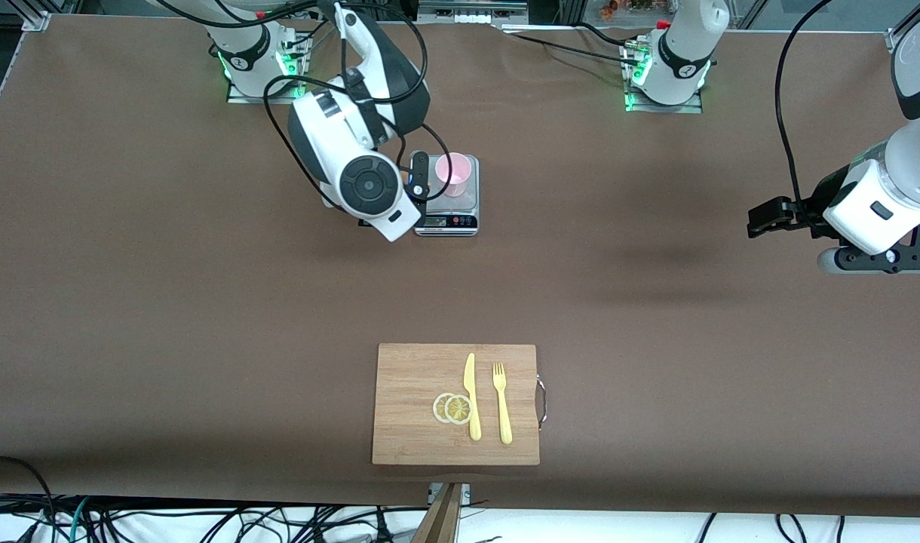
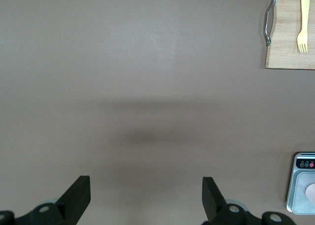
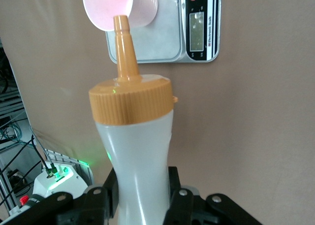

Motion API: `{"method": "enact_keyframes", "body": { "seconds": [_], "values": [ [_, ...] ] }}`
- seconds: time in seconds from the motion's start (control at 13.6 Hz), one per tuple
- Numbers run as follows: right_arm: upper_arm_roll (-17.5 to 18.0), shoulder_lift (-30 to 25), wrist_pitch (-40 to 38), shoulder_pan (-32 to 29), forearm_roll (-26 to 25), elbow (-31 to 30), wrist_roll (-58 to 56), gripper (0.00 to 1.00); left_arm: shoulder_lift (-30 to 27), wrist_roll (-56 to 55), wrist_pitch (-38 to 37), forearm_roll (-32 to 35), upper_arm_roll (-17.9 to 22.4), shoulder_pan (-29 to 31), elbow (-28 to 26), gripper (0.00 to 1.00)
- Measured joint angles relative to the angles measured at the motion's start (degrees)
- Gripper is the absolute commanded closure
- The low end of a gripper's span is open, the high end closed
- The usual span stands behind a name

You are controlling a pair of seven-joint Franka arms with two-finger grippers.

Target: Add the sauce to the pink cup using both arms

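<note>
The translucent whitish squeeze bottle with its orange cap [image 3: 132, 136] is clamped in the right gripper [image 3: 142, 198], its long axis tipped so the nozzle is aimed into the pale pink plastic cup [image 1: 454, 173] on the silver kitchen scale [image 1: 449, 219], while the left gripper [image 2: 146, 198] is held open, waiting well apart over bare table.

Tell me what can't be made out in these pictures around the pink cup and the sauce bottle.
- Front view: the translucent orange-capped squeeze bottle is hidden under the right arm's wrist.
- Right wrist view: whether sauce is leaving the nozzle; its tip overlaps the pale pink plastic cup.
- Silver kitchen scale: display digits not readable in any view.
- Left wrist view: the cup is cut off by the picture's edge; the open left end effector hangs over bare table.
</note>
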Motion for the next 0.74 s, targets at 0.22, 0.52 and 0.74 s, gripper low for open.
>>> {"method": "enact_keyframes", "body": {
  "seconds": [0.22, 0.52, 0.74],
  "values": [
    [3.12, -0.02, 0.23, 0.22, -2.21, -1.81, 3.74, 1.00, 0.01, 0.00, 0.00, 0.00, 0.00, 0.00, 0.00, 0.00],
    [6.12, -0.12, 0.74, 0.63, -4.97, -3.38, 8.06, 1.00, 0.01, 0.00, 0.00, 0.00, 0.00, 0.00, 0.00, 0.00],
    [8.30, -0.25, 0.61, 1.11, -7.30, -3.92, 11.71, 1.00, 0.01, 0.00, 0.00, 0.00, 0.00, 0.00, 0.00, 0.00]
  ]
}}
